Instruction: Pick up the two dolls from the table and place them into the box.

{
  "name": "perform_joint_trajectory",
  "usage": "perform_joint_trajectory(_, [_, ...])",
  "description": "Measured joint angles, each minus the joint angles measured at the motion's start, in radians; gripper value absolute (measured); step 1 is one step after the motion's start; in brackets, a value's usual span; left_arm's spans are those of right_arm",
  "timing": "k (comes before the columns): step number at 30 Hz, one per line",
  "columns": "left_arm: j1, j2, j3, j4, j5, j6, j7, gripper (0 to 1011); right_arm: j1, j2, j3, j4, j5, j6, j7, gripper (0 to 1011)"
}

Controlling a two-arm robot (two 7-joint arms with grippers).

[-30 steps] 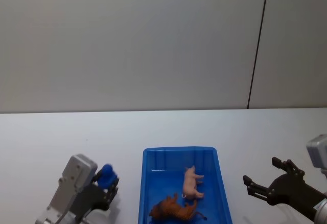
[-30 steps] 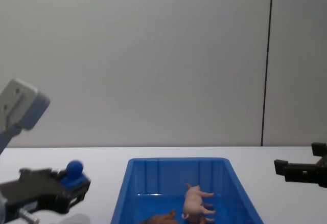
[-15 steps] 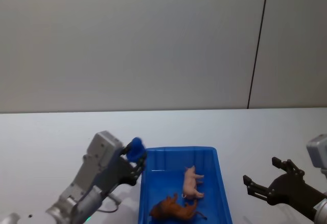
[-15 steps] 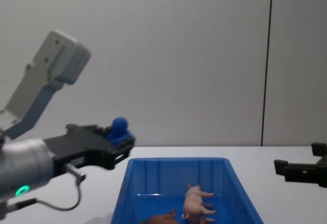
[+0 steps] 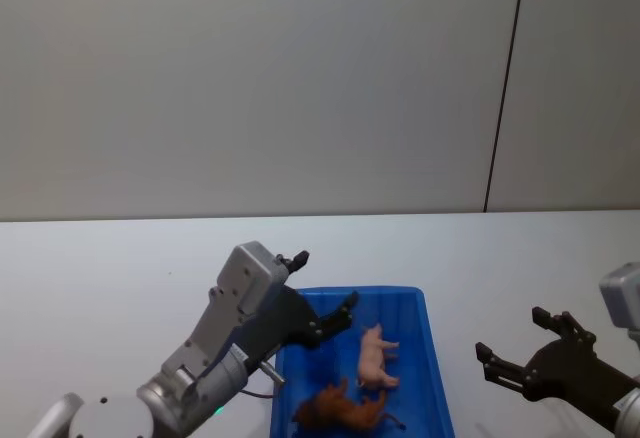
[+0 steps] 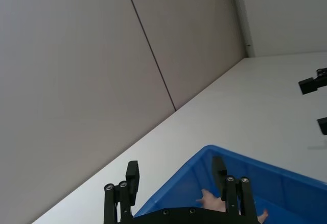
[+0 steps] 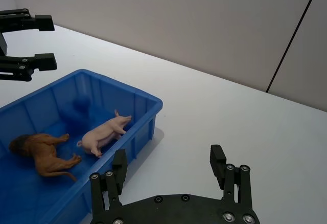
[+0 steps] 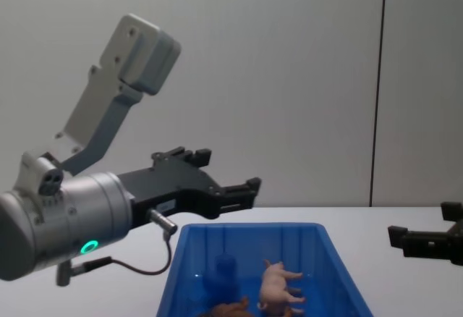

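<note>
A green ring light (image 8: 88,247) glows on the silver body of the left arm. The left gripper (image 5: 320,286) hangs above the box (image 5: 433,353), over its far left corner. Its two black fingers (image 6: 132,175) are spread wide apart with nothing between them, and they touch neither the box nor the toys. From its own wrist camera, the fingers frame the far rim of the box, and the pale pink pig (image 6: 213,201) shows just inside that rim. The box is bright blue with sloped, ribbed walls and sits on the white table (image 5: 100,268); both dolls are inside it. The pig (image 5: 375,356) lies on its side on the box floor, nearer the right wall, with its legs pointing towards that wall. The brown shaggy-maned animal (image 5: 345,410) lies just beside the pig at the near end of the box, also on its side, and the two look close enough to touch, though I cannot be sure they do. In the chest view a small dark blue shape (image 8: 223,268) stands on the box floor to the left of the pig; it blends into the blue plastic, so I cannot tell what it is. The right gripper (image 5: 510,333) is well to the right of the box, above bare table, pointing towards the box. Its fingers (image 7: 119,161) are parted and empty, and it touches nothing.
</note>
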Motion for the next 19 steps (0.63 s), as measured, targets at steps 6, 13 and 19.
perform_joint_trajectory(6, [-0.015,-0.013,0.005,0.016,-0.008,-0.035,-0.041,1000,0.000,0.000,0.000,0.000,0.000,0.000,0.000,1001])
perform_joint_trajectory(13, [-0.024,-0.020,0.006,0.026,-0.021,-0.068,-0.078,1000,0.000,0.000,0.000,0.000,0.000,0.000,0.000,1001])
perform_joint_trajectory(19, [-0.028,-0.023,0.007,0.030,-0.027,-0.082,-0.094,1001,0.000,0.000,0.000,0.000,0.000,0.000,0.000,1001])
